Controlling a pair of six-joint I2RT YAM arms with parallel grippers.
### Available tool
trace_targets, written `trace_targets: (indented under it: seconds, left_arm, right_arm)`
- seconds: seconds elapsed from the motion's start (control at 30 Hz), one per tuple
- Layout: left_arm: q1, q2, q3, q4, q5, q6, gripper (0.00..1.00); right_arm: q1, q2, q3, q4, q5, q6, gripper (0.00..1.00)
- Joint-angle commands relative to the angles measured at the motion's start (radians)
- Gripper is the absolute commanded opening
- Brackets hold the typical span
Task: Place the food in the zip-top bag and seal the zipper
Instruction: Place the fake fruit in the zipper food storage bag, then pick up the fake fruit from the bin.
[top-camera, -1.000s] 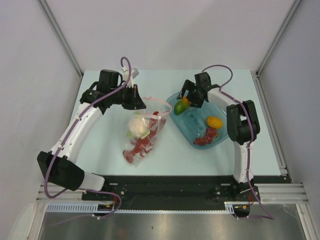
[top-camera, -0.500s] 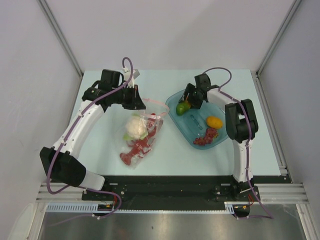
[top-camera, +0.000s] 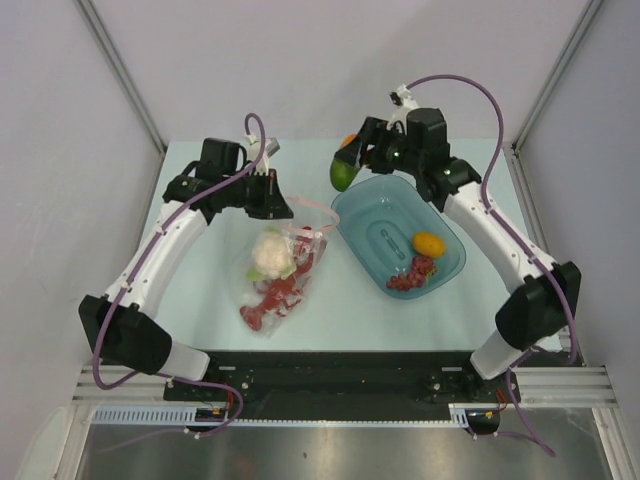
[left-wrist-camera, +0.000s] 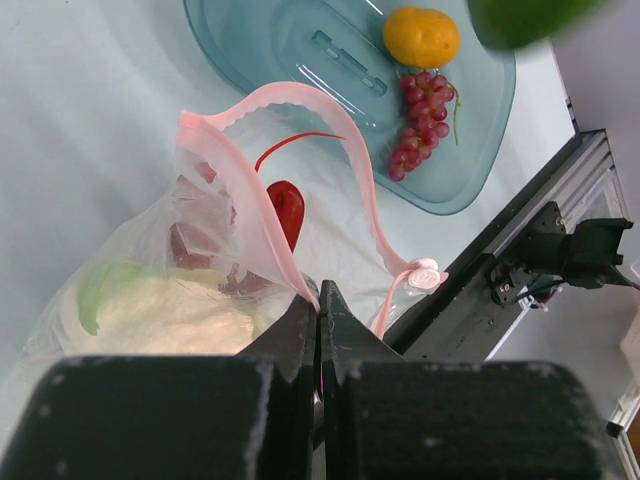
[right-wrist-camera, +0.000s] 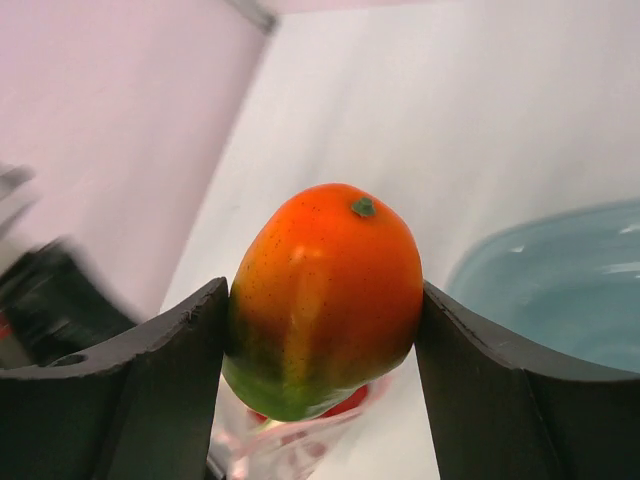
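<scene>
The zip-top bag (top-camera: 285, 265) lies at table centre-left with the white cauliflower (top-camera: 270, 250) and red lobster (top-camera: 272, 296) inside. My left gripper (top-camera: 275, 205) is shut on the bag's pink-red zipper strip (left-wrist-camera: 255, 225), holding the mouth open; the white slider (left-wrist-camera: 425, 277) hangs at its end. My right gripper (top-camera: 350, 160) is shut on the green-orange piece (top-camera: 345, 172), held in the air above the bowl's far left rim. It fills the right wrist view (right-wrist-camera: 325, 295), with the bag mouth below it. The yellow fruit (top-camera: 429, 243) and dark red clump (top-camera: 410, 273) lie in the bowl.
The translucent blue bowl (top-camera: 375, 232) sits right of the bag; it also shows in the left wrist view (left-wrist-camera: 290, 45). Grey walls enclose the table on three sides. A black rail runs along the near edge.
My right gripper has lifted the green-orange piece out of the bowl and moved it up and to the left. The left gripper and the bag have stayed still.
</scene>
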Motion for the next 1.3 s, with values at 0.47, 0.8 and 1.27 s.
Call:
trace_targets:
  seconds: [0.47,0.8,1.27]
  left_arm:
    - [0.005,-0.119,-0.019,0.118,0.067,-0.012,0.0]
    - [0.005,-0.16,-0.059,0.124,0.075,0.003,0.0]
    - [0.005,-0.182,-0.103,0.134,0.081,0.038,0.0]
  right_arm:
    - [0.287,-0.04,-0.157,0.029,-0.012,-0.192,0.96]
    - [0.027,-0.181,-0.152,-0.088,-0.304,-0.427,1.0]
    - [-0.128,-0.131,-0.234,-0.66,0.08,-1.235,0.96]
